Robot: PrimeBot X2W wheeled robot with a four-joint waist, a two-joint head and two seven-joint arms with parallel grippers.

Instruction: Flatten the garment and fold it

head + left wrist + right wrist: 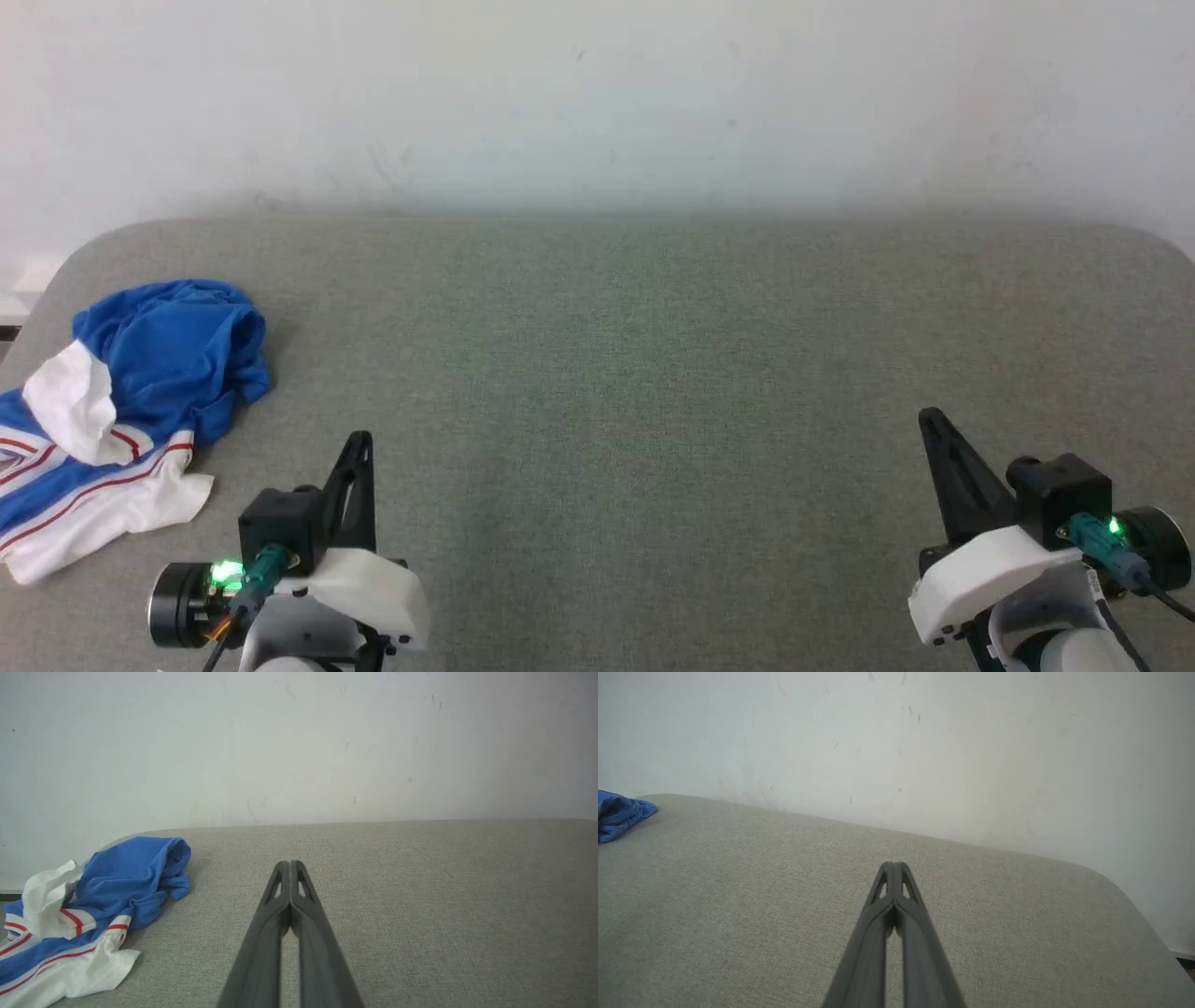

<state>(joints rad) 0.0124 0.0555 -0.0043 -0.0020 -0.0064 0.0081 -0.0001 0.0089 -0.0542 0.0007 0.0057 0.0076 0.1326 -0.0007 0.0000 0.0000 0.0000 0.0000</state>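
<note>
Garment point(149, 373) lay bunched at desk point(653, 373) left edge — flattening not started. Left end effector point(360, 441), right end effector point(927, 417) both pinched closed, empty. Next step likely needed left opening, reaching garment.

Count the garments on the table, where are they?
1: the garment, a crumpled blue-and-white heap at the left edge of the table, left of the left gripper and clear of it. Anything under the heap would be hidden.
</note>
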